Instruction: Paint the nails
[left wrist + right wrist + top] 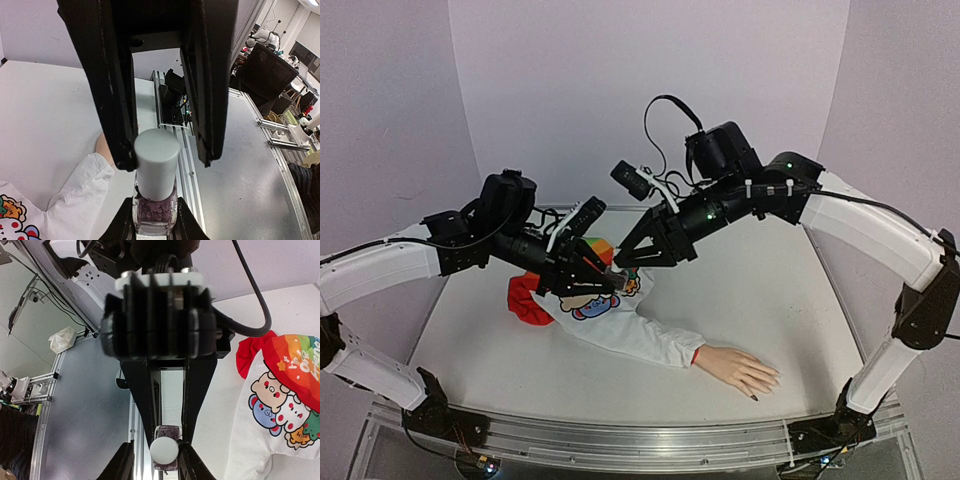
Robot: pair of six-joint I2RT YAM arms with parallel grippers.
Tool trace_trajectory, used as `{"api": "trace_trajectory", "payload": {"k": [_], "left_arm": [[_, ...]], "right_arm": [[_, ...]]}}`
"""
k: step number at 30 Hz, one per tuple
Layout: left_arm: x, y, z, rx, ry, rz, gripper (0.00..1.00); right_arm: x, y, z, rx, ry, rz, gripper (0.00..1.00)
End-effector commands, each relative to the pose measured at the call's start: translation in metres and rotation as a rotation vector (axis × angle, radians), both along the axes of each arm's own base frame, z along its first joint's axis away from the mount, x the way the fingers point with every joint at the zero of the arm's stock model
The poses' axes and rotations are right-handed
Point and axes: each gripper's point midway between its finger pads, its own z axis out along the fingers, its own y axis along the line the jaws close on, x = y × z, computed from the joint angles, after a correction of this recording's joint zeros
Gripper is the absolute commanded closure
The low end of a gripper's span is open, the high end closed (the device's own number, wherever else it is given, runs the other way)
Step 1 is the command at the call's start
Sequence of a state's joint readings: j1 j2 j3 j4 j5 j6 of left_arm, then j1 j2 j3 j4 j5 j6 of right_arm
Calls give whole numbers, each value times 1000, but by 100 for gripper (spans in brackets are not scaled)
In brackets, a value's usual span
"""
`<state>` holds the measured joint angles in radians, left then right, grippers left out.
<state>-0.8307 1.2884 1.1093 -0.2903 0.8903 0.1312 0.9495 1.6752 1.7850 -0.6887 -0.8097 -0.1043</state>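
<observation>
Above the middle of the surface [770, 290], the left end effector [155, 222] is clamped on the glass body of a nail polish bottle [155, 212]. The right end effector [167, 157] straddles its pale cap [156, 150], one finger touching it and the other just apart. The nails [754, 398], one of them dark, lie on the mannequin hand [735, 367] near the front edge, well apart from both.

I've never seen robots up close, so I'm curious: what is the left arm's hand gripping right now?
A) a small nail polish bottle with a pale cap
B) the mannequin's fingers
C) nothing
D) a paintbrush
A: the left hand is clamped on the glass body of the nail polish bottle, purplish inside with a pale cap, while the mannequin hand lies apart, untouched.
</observation>
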Motion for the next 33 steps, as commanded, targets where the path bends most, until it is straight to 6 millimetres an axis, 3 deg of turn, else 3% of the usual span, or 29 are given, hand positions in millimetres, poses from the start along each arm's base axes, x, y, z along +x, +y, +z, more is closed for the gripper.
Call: {"api": "trace_trajectory", "payload": {"k": [1,4,8,12,15,18,20,22,24,27,31,33], "left_arm": [[1,-3,25,-48,-41,-17,100],[0,-4,25,-48,-39,-20,100],[1,-3,25,-48,-42,-16,100],[2,-3,25,-45,-43,-5,100],[10,-3,26,-41,-56,47,100],[43,-2,26,-28,-87,253,100],[82,6,26,-14,-96,491,100],[122,22,20,34,-116,734,100],[161,52,9,105,-135,1020,100],[172,59,-1,152,-164,1084,100],[163,55,7,71,-171,1032,100],[159,57,11,52,-178,1028,92]], "right_arm": [[-5,7,11,30,20,48,70],[-5,10,10,27,35,55,71],[-5,11,9,25,42,63,80],[-6,11,6,19,48,69,98],[-3,9,2,3,34,46,100],[22,8,-8,-60,-10,-116,100],[55,5,-15,-126,-66,-332,100],[86,-1,-19,-186,-136,-583,100],[110,-16,-18,-222,-209,-833,100],[115,-16,-20,-210,-200,-909,100],[117,-12,-14,-182,-188,-916,100],[116,-11,-9,-166,-188,-913,100]]}}
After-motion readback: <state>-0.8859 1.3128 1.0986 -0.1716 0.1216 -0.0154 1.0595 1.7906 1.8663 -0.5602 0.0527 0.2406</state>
